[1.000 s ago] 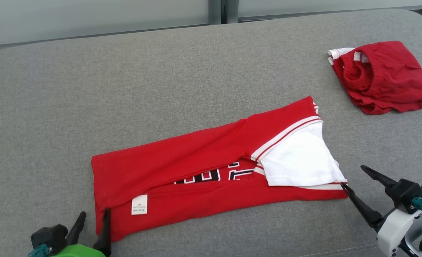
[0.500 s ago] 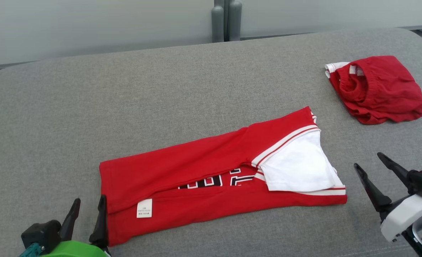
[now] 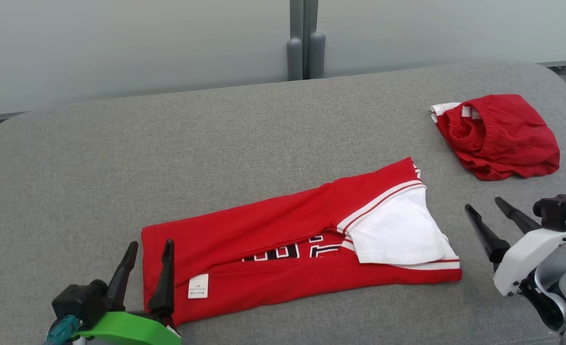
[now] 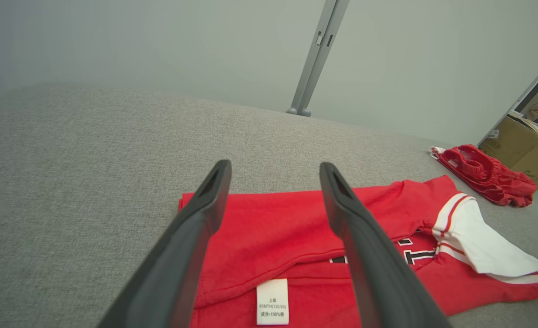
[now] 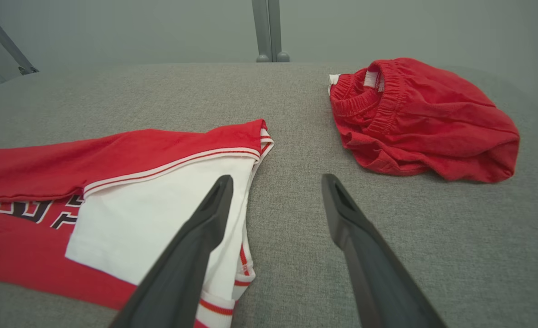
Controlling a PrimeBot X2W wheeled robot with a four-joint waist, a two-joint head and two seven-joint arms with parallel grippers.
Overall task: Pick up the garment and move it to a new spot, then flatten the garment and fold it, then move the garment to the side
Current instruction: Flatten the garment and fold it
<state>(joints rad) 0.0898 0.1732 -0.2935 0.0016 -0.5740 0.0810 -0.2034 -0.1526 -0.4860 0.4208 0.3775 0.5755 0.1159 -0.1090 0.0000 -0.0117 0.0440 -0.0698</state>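
Observation:
The garment is a red shirt with white sleeves and dark lettering, lying on the grey padded surface folded lengthwise into a long strip, a white label near its left hem. My left gripper hovers open at that left hem, nothing between its fingers; in the left wrist view the gripper points over the red cloth. My right gripper stands open just right of the white sleeve, apart from it. In the right wrist view the gripper straddles the sleeve's edge.
A bunched pair of red shorts lies at the back right of the surface, also seen as red shorts ahead of the right gripper. A grey post stands behind the surface. A cardboard box sits beyond the right end.
The camera has tilted up, shifting the whole picture down. My left gripper has opened wider and risen at the hem. My right gripper has drawn back from the garment's right corner.

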